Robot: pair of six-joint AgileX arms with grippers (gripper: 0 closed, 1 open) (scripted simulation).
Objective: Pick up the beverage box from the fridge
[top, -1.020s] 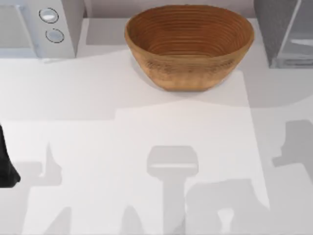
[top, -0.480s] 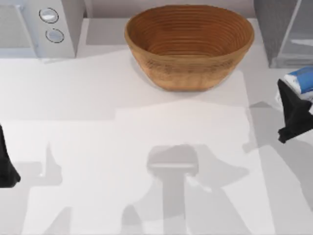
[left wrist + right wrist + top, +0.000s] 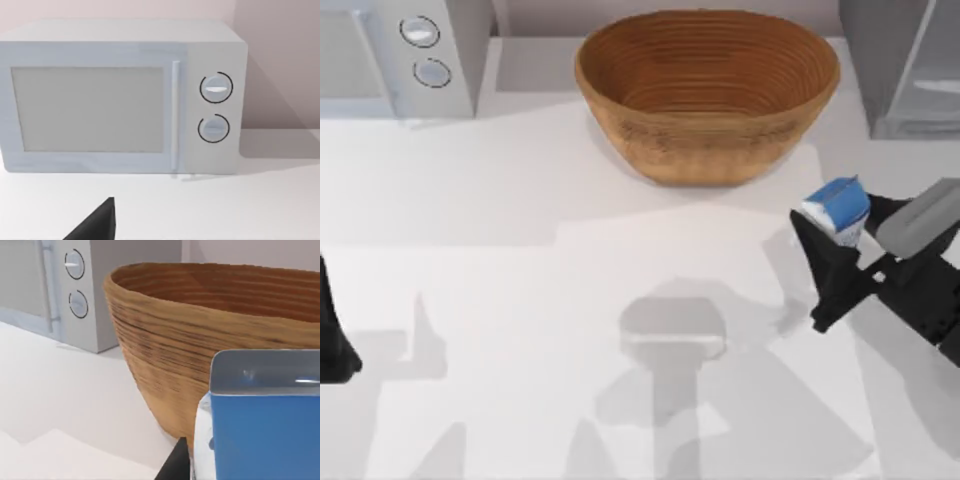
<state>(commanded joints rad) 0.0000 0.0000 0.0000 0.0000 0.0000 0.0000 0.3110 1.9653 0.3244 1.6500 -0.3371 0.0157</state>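
Note:
The beverage box [image 3: 836,203] is a small bright blue carton with a pale top, held above the table at the right, in front of the brown bowl's right end. My right gripper [image 3: 843,230] is shut on it, one dark finger on each side. The right wrist view shows the beverage box [image 3: 265,432] close up against the bowl. The fridge [image 3: 886,62] is the dark grey speckled cabinet with a paler panel at the back right, some way behind the carton. My left gripper [image 3: 332,340] is parked at the table's left edge.
A large brown ribbed bowl [image 3: 708,90] stands at the back centre, just behind and left of the carton, and fills much of the right wrist view [image 3: 200,335]. A light grey microwave [image 3: 400,55] with two round knobs sits at the back left and faces the left wrist camera [image 3: 125,100].
My right arm has come in from the right edge with the blue carton, moving left and away from the fridge toward the table's middle. The left arm has not moved.

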